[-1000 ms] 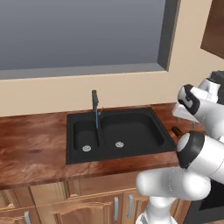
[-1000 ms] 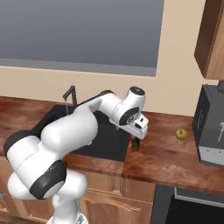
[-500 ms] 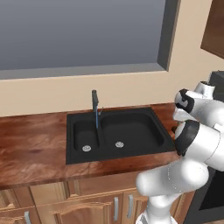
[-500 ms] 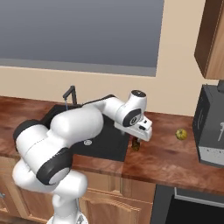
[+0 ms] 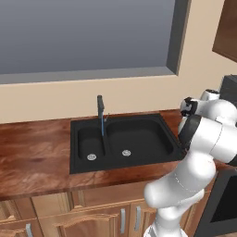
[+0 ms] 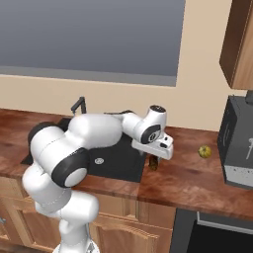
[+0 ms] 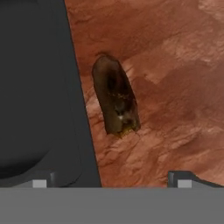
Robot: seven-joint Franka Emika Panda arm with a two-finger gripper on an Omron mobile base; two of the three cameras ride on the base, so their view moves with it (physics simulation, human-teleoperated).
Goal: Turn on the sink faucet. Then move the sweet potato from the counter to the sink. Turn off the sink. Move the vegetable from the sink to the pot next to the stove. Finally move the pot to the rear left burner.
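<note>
While the gripper [image 7: 111, 183] hovers jaws apart, the sweet potato [image 7: 115, 100] lies below them (beside the sink [image 7: 39, 96])

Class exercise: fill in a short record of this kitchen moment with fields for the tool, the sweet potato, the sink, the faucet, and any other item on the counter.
tool: open, poised above the sweet potato, not gripping it
sweet potato: brown, lying on the wooden counter just beside the sink's right edge
sink: black double basin, no vegetable inside
faucet: dark, upright at the back of the sink; a thin blue stream falls from it
other item: small yellow-green fruit further right on the counter
</note>
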